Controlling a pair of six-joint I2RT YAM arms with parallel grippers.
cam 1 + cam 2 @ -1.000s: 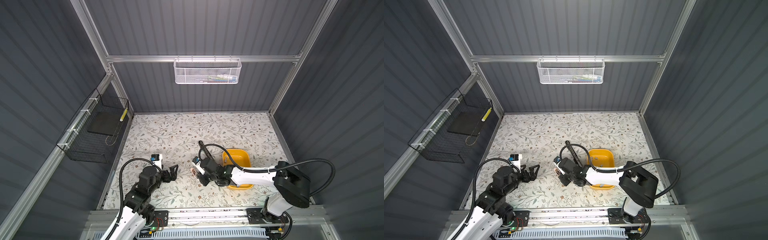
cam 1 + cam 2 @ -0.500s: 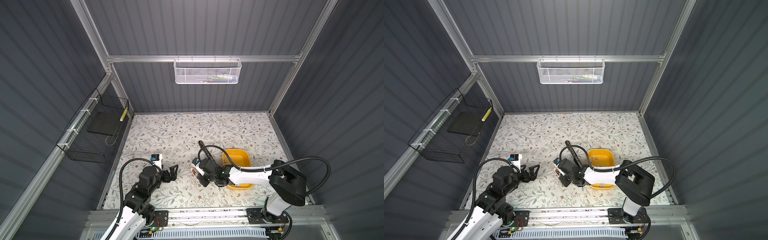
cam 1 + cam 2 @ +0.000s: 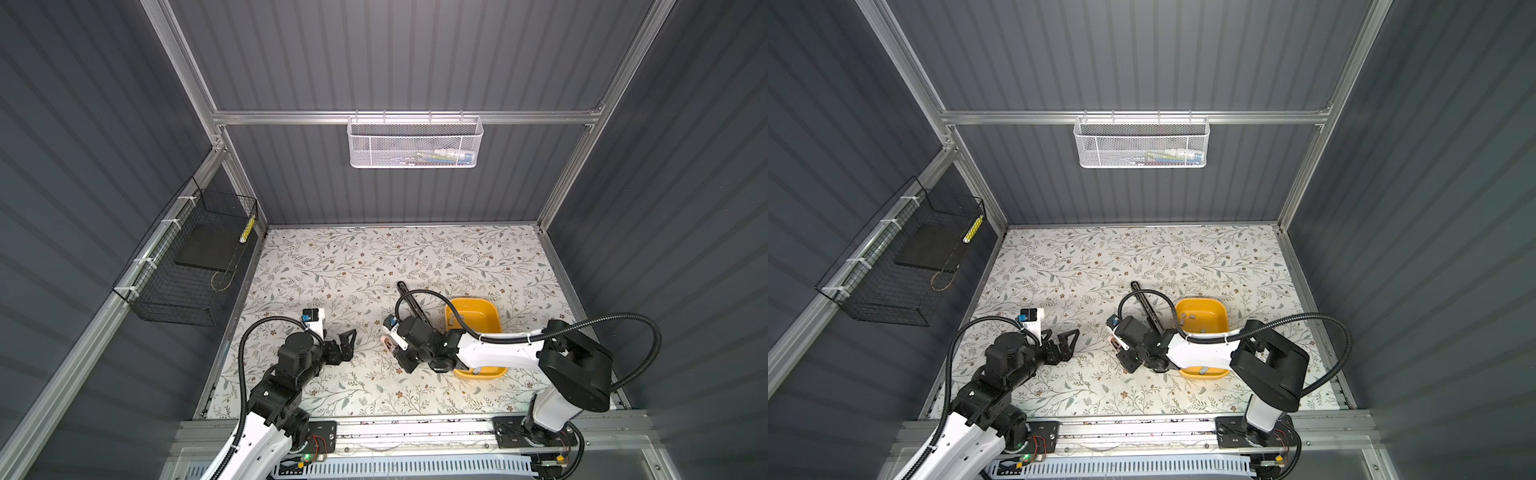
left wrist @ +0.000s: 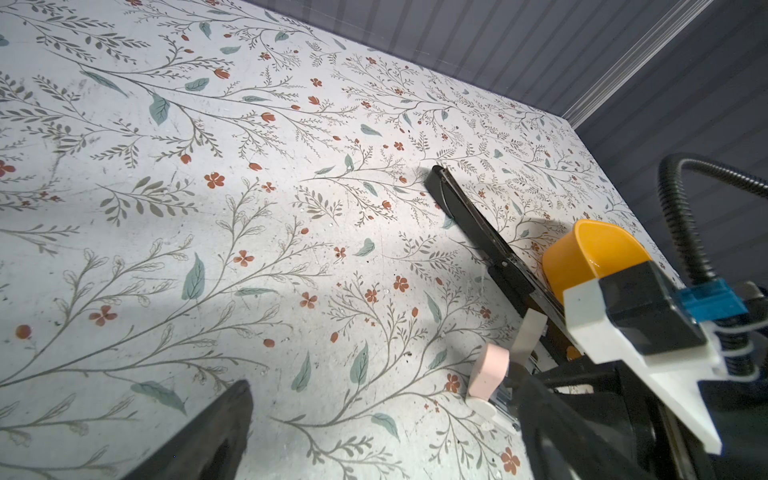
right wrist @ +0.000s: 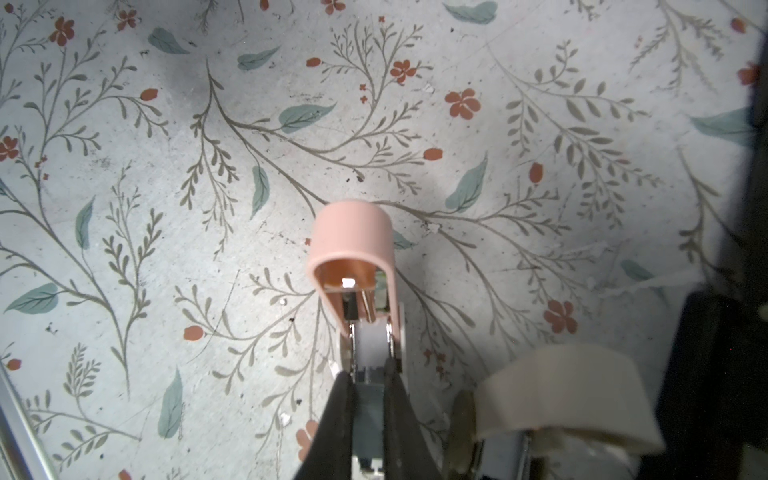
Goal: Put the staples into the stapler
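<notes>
A small pink stapler [image 5: 351, 232] lies on the floral table with its lid flipped open and its metal channel showing. My right gripper [image 5: 369, 374] is shut on a short grey strip of staples [image 5: 368, 399], which it holds in line with that channel. In both top views this gripper [image 3: 395, 349] sits low at the table's middle, over the pink stapler [image 3: 1113, 341]. More staples [image 3: 1192, 316] lie in a yellow bowl [image 3: 1200, 300]. My left gripper [image 3: 347, 338] is open and empty, a short way left of the pink stapler [image 4: 490, 365].
A cream stapler [image 5: 561, 390] lies close beside the pink one. A long black stapler [image 3: 409, 301] lies behind them, next to the bowl [image 3: 471, 300]. A white mesh basket [image 3: 415, 141] hangs on the back wall. A black wire basket [image 3: 187, 266] hangs on the left wall.
The right arm's elbow has drifted a little left while its gripper stays at the pink stapler. The left arm has not moved.
</notes>
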